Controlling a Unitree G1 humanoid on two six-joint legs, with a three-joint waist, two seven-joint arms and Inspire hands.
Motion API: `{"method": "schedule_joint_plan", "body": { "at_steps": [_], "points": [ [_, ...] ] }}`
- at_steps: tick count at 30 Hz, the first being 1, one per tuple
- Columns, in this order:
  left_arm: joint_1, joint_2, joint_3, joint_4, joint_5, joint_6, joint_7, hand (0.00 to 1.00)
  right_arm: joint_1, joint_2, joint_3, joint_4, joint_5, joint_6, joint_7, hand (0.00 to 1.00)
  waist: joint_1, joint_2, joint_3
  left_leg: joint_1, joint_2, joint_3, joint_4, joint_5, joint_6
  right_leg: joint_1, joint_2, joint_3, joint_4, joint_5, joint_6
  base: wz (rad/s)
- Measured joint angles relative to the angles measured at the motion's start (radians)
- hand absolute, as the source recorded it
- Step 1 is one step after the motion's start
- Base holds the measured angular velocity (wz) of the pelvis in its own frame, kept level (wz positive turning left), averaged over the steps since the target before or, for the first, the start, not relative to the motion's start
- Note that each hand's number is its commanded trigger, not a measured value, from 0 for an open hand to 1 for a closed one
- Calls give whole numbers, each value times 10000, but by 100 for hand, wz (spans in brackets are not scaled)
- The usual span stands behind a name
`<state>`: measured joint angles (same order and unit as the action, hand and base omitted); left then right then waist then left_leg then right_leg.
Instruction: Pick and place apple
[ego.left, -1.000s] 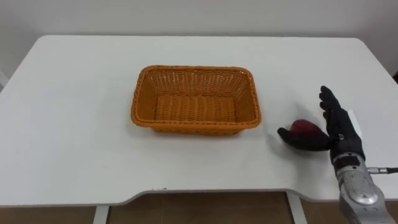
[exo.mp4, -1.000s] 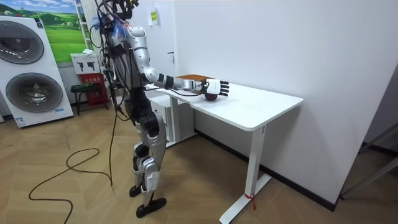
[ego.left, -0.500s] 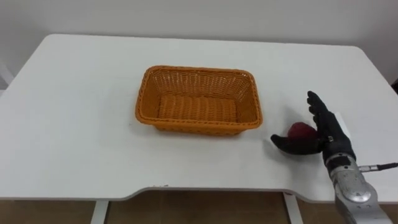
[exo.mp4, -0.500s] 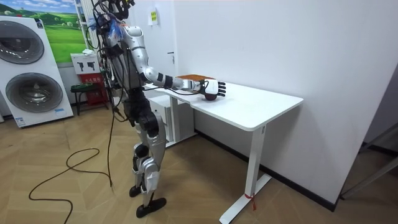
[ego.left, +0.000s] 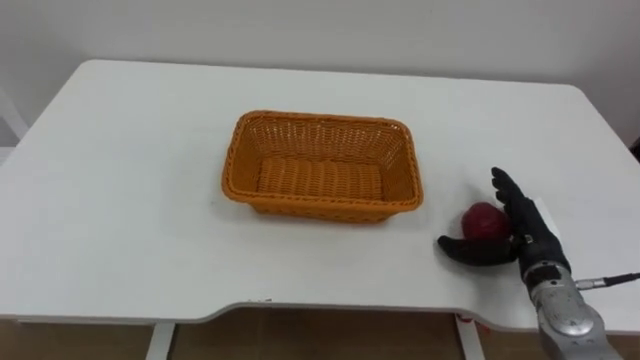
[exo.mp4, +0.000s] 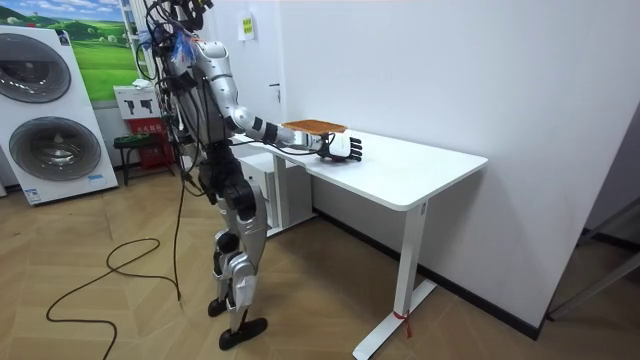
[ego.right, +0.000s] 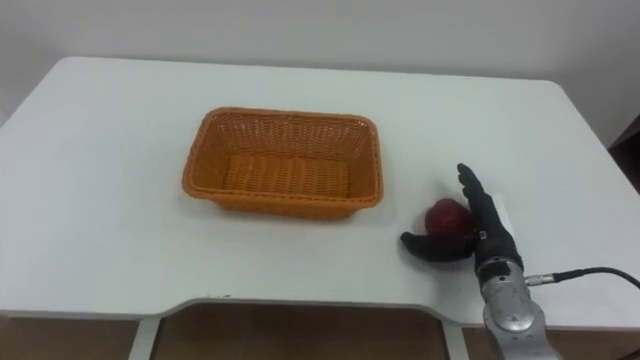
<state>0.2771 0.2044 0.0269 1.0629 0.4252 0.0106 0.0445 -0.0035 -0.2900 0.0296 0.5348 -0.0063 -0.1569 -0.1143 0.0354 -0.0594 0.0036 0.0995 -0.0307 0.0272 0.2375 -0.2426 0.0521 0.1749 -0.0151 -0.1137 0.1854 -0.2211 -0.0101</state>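
**Left eye view.** The apple (ego.left: 485, 220) lies on the table (ego.left: 120, 200), to the right of the empty basket (ego.left: 320, 205) and apart from it, near the table's front edge. The right robot hand (ego.left: 530, 232) stands on edge against the apple's right side. Its fingers (ego.left: 508, 192) are straight and point away from the robot, and its thumb reaches across the apple's near side. The hand is open and cups the fruit without gripping it. The apple's left and far sides are unguarded, so a round fruit could roll out that way as the fingers close.

**Right eye view.** The arrangement is the same: apple (ego.right: 445, 216), robot hand (ego.right: 488, 238), thumb low by the table surface. If the thumb and fingers close unevenly, they may squeeze the apple forward out of the hand. A shallow hold might also slip on the lift.

**Room view.** The robot stands at the table's side toward the room view's left, with its right arm stretched over the table and its robot hand (exo.mp4: 342, 147) near the basket (exo.mp4: 312, 126). Carrying the apple too low could catch the basket's rim and push the light basket along. If the apple is dropped this close to the edge, it could roll off to the floor.
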Motion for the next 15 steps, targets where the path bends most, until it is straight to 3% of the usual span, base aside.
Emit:
{"method": "schedule_joint_plan", "body": {
  "at_steps": [1,4,15],
  "points": [
    [14,-1,-14,17,1,61,90,0,0,1,12,-1,-1,0,-42,59,0,10,-6,1,1,1,0,0,0,0,0,-5,0,0,0,0],
    [44,0,-15,49,6,147,180,0,-1,-3,-20,-5,-35,-12,-304,100,-16,20,-15,-3,2,3,0,0,0,-5,-3,-16,-1,0,0,0],
    [19,0,26,-41,12,151,181,0,52,-29,-527,-5,-213,-64,-612,100,-79,82,-63,6,7,54,7,0,0,-13,2,-10,-15,0,0,0]
  ]
}}
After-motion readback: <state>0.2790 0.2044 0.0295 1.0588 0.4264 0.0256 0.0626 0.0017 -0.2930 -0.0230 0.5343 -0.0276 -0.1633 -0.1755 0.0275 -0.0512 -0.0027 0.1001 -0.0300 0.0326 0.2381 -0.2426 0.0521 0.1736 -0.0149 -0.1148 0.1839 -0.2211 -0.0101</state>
